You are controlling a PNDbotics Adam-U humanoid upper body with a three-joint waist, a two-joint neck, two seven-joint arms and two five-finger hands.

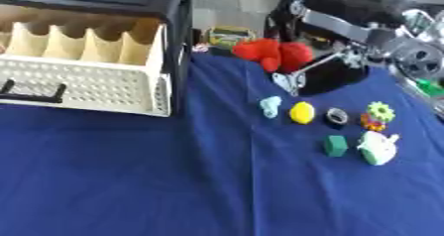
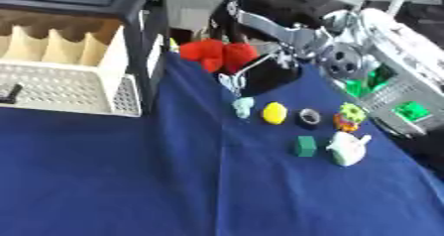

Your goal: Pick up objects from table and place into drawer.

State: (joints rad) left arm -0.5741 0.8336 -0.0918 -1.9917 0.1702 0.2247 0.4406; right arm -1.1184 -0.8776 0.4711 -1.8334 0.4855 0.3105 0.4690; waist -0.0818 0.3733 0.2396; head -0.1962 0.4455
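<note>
Objects: a cluster of small pieces lies toward the right edge of the blue-covered tabletop (image 1: 130, 180), well apart from the drawer.
Pale blue piece (image 1: 271, 106): leftmost of the row, just beside the yellow piece (image 1: 302, 112); both look light, rigid and smooth, best pinched across their narrow sides.
Dark ring (image 1: 336, 115): low and flat, likely awkward to lift off cloth; a pinch across its rim seems safest.
Green gear (image 1: 380, 112): sits over an orange-red piece; the teeth should give purchase.
Green block (image 1: 336, 145): nearer the front edge, flat-sided, judged the easiest hold.
White-and-green piece (image 1: 377, 147): largest of the group, irregular; take it round the body.
Red soft thing (image 1: 276, 53): in the right hand, looks squashy.
Drawer (image 1: 86, 84): cream, perforated front, pulled open at the left far corner, dividers showing inside.
Right hand (image 1: 293, 80): reaches from the upper right, just behind the row; holding the red soft thing, finger posture cannot be told.
Left hand: not visible.
</note>
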